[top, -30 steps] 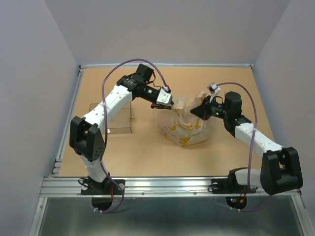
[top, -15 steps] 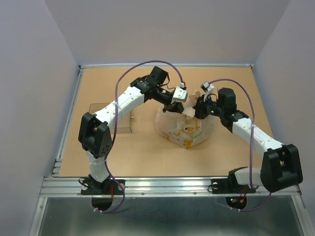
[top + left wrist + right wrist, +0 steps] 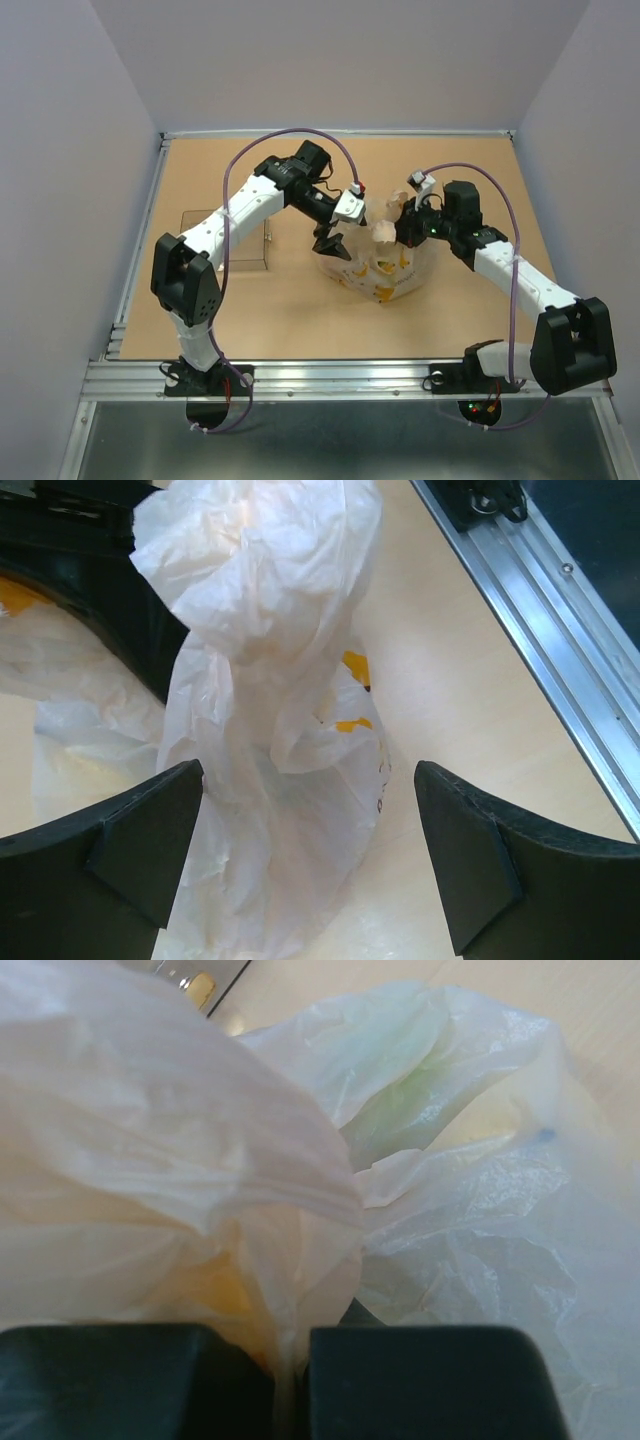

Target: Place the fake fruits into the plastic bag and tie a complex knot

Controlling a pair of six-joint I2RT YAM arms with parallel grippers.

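Observation:
The plastic bag [image 3: 378,265] sits mid-table, crinkly and whitish with yellow banana prints, its top gathered into a twisted neck [image 3: 265,630]. My left gripper [image 3: 331,246] is open at the bag's left side. In the left wrist view, both fingers [image 3: 150,850] stand wide apart with the neck's lower part between them, untouched. My right gripper [image 3: 400,228] is at the bag's upper right, shut on a pinched fold of the bag [image 3: 289,1370]. The fake fruits are hidden.
A clear rigid tray [image 3: 240,240] stands left of the bag, beside my left forearm. The table's aluminium rail [image 3: 540,610] runs along the near edge. Grey walls close in the table on three sides.
My left gripper has opened, let go of the bag's top, and dropped to the bag's left side. The right gripper still holds its fold and the bag has slumped a little.

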